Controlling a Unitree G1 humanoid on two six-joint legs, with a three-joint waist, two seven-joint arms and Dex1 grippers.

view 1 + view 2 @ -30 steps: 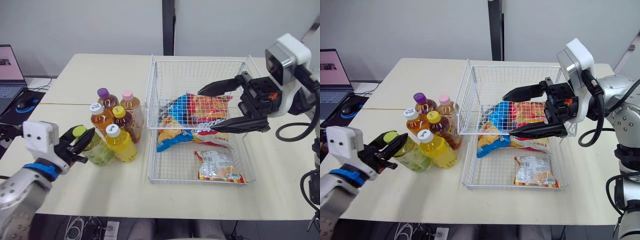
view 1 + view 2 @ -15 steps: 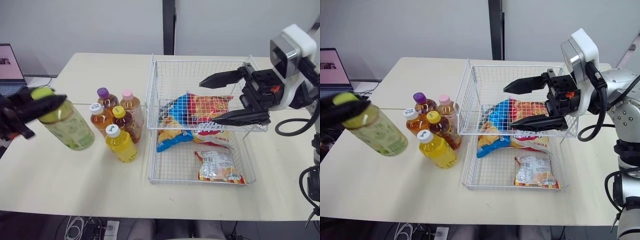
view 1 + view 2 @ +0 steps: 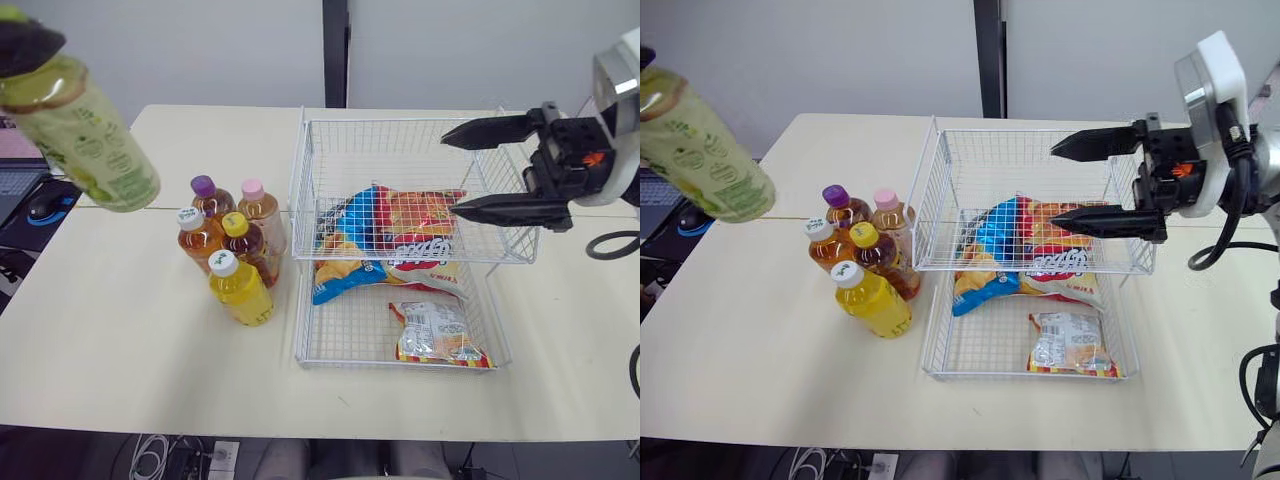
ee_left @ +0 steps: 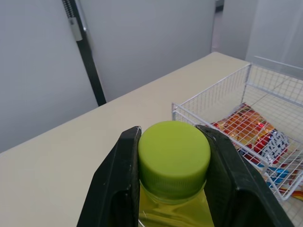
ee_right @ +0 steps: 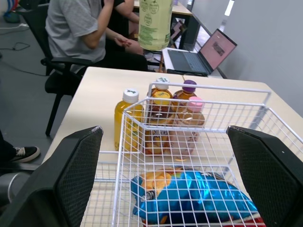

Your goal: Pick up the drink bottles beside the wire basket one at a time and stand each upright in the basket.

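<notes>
Beige table point(image 3: 120, 330) below you: your left gripper point(image 4: 174, 142) pinches the green bottle point(image 3: 85, 140) at its capped neck, tilted, high up and well left of the wire basket point(image 3: 400, 125). Your right gripper point(image 3: 449, 174) hangs spread over the basket; five bottles point(image 3: 232, 255) stand just beside it.

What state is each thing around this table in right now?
Green bottle: in the air, tilted, gripped at its cap.
Left gripper: shut on the green bottle.
Right gripper: open, over the wire basket.
Five bottles: upright on the table beside the basket.
Wire basket: holds snack bags, no bottles.
Laptop: open.
</notes>
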